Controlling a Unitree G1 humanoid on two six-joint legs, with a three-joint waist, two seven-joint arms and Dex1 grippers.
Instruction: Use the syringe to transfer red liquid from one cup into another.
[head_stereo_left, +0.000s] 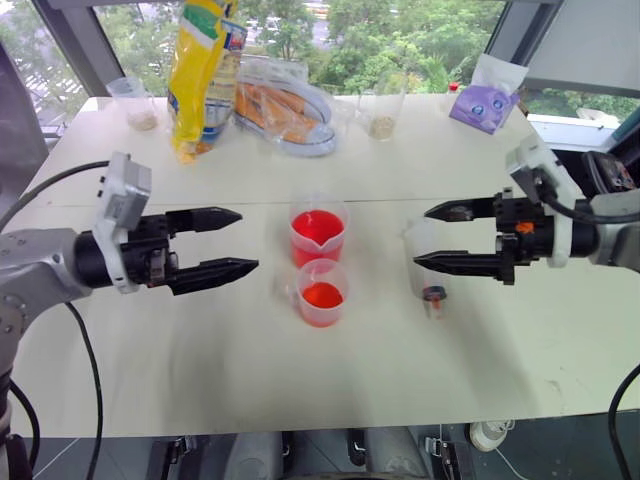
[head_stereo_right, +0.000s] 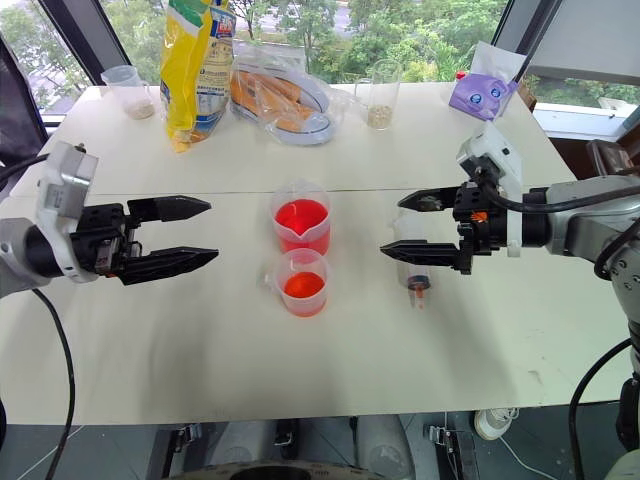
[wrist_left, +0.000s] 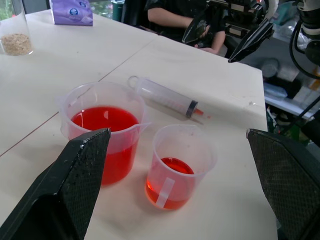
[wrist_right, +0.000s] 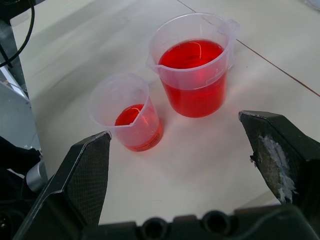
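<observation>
Two clear cups stand mid-table. The larger cup (head_stereo_left: 318, 235) is well filled with red liquid (wrist_right: 192, 55). Just in front of it, the smaller cup (head_stereo_left: 322, 292) holds a shallow layer of the same liquid. The syringe (wrist_left: 165, 96) lies flat on the table to the right of the cups, its reddish tip (head_stereo_left: 434, 296) toward the table's front edge. Hovering open to the left of the cups, my left gripper (head_stereo_left: 248, 240) has nothing between its fingers. My right gripper (head_stereo_left: 421, 236) is open above the syringe and does not touch it.
Along the back of the table are a yellow bag (head_stereo_left: 200, 70), a clear bag of orange items (head_stereo_left: 285, 110), a glass with grains (head_stereo_left: 382, 110), a purple pouch (head_stereo_left: 485, 100) and a small cup (head_stereo_left: 135, 100). A person (wrist_left: 180, 17) sits beyond the table's right edge.
</observation>
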